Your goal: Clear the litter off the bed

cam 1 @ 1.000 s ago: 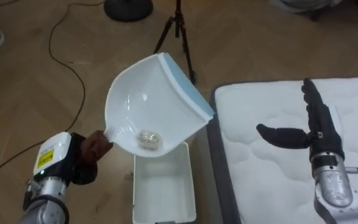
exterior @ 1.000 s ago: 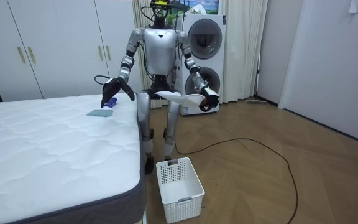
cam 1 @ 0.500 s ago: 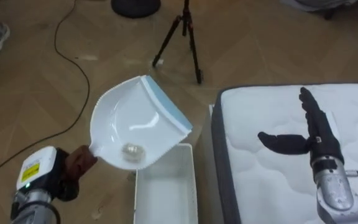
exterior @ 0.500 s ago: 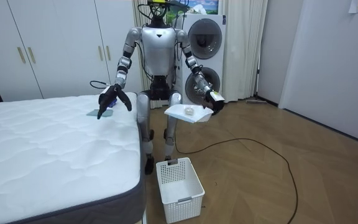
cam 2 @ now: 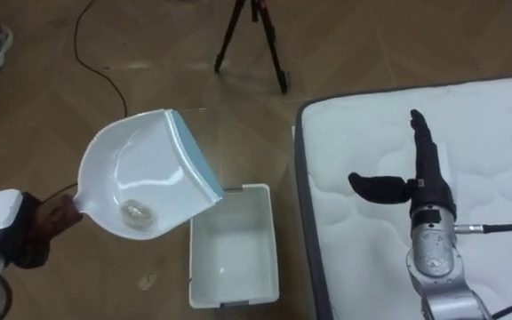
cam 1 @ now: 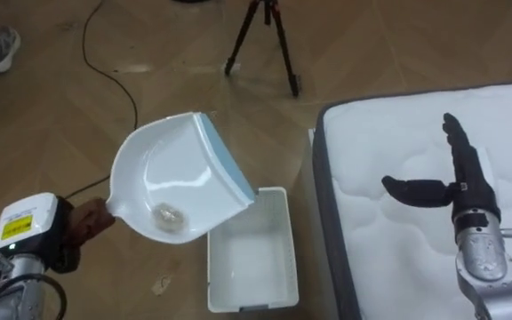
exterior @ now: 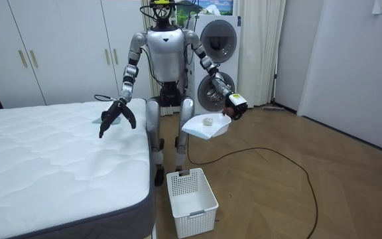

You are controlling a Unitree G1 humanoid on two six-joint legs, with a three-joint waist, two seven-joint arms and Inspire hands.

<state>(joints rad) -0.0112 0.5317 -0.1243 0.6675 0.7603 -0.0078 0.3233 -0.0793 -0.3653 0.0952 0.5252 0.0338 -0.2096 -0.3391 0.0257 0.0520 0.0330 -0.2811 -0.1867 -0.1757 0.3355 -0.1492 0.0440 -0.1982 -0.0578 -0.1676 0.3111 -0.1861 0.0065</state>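
Your dustpan (cam 1: pixel 180 178) is up in the air on the robot's left, white with a blue front lip, tipped so the lip points up and away. A small pale crumpled wad (cam 1: pixel 167 214) lies in the low back part of the pan, close to the handle. Your left hand (cam 1: pixel 85 222) has its fingers wrapped round that handle. In the eye views the pan's lip overlaps the far left corner of the white bin (cam 1: pixel 249 260), which stands on the wooden floor against the side of the bed. In the room view the pan hangs well above the bin and a little towards the room view's right.

Your right hand (cam 1: pixel 459 188) is held over the white quilted mattress (cam 1: pixel 389 142), fingers straight, thumb out to the side, holding nothing. The robot stands upright at the bed's corner. A black tripod (cam 1: pixel 272 40) stands on the floor beyond the bin, and a person's shoe (cam 1: pixel 0 49) shows at the far left.
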